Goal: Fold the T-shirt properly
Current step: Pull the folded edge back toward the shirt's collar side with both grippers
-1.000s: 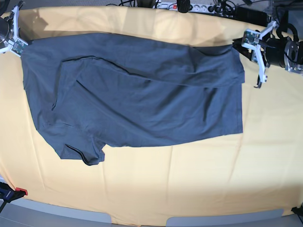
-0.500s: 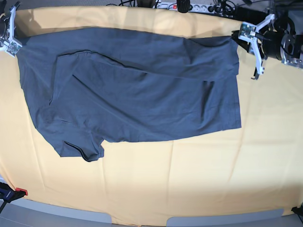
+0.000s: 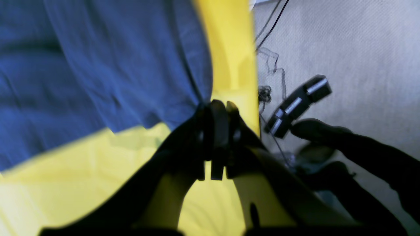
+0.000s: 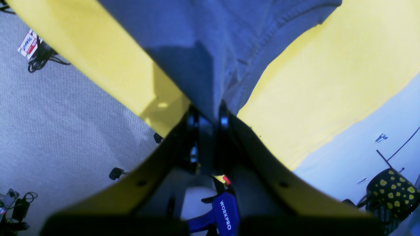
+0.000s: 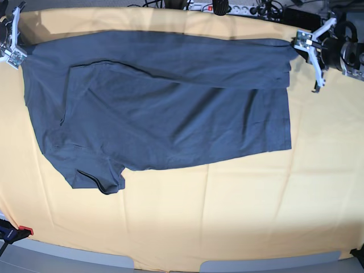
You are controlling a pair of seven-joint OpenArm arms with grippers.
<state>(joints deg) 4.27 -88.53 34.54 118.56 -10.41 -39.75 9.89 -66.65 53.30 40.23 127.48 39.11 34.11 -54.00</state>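
Note:
The dark slate-grey T-shirt (image 5: 159, 108) lies spread on the yellow-orange tablecloth (image 5: 199, 222), its far edge folded over and stretched between my two grippers. One sleeve (image 5: 99, 179) sticks out at the lower left. My left gripper (image 5: 297, 45) is shut on the shirt's far right corner; in the left wrist view the gripper (image 3: 218, 108) pinches the cloth (image 3: 98, 59) at the table's edge. My right gripper (image 5: 16, 52) is shut on the far left corner; in the right wrist view the gripper (image 4: 208, 113) has the fabric (image 4: 223, 42) running into the closed jaws.
A power strip (image 5: 239, 8) and cables lie behind the table's far edge. A red-and-black clamp (image 5: 14, 232) grips the near left corner. A blue WORKPRO clamp (image 4: 224, 216) shows under my right gripper. Grey floor with a black device (image 3: 297, 106) lies beyond the table.
Both grippers have pulled the shirt's folded far edge farther back and outward. The edge now runs straighter and tauter, and the wrinkles across the body are flatter.

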